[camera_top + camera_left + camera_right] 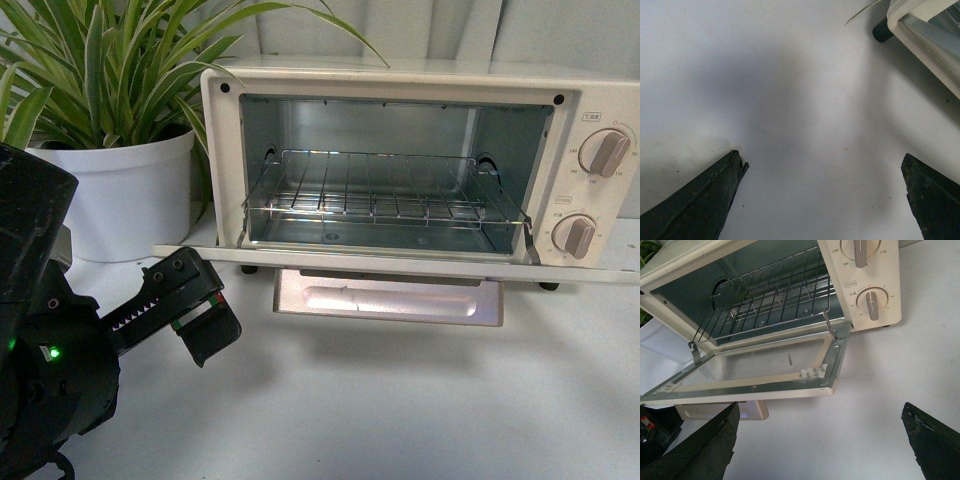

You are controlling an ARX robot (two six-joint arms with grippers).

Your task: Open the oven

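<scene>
Here the left claw hangs near the oven door edge.

Black arm, black left pincer, green light

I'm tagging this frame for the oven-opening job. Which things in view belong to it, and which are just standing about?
Job: oven; its door, folded down flat; bar handle beneath it; left gripper, open, near the door's corner.
Just about: plant in a white pot; knobs; wire rack; table.
</scene>
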